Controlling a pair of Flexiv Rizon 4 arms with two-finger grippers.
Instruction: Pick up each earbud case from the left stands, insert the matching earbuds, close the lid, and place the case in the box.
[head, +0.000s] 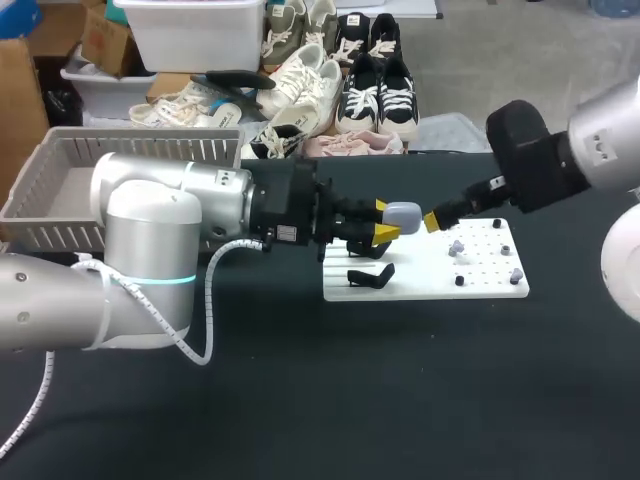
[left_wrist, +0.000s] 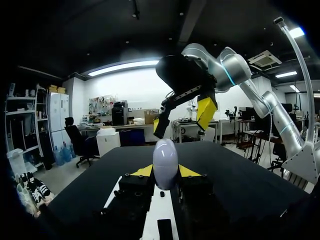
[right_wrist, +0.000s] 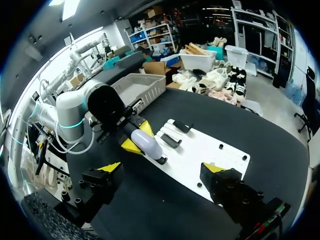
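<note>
Black table (head: 400, 400) fills the lower frame. Our left arm (head: 160, 230) comes in from the left edge to the middle, and our right arm (head: 600, 140) comes in from the upper right. Grey basket (head: 60, 190) sits at upper left. White board (head: 420, 285) lies right of centre. Left hand (head: 384, 221) is clamped on the pale earbud case (head: 403, 214) at mid-frame, above the board's left end; the lid looks shut. Right hand (right_wrist: 161, 169) has its fingers spread and holds nothing, with one tip just beside the case. Black stand (head: 370, 276) is on the board below the case. Small grey pieces (head: 457, 246) dot the board's right half.
</note>
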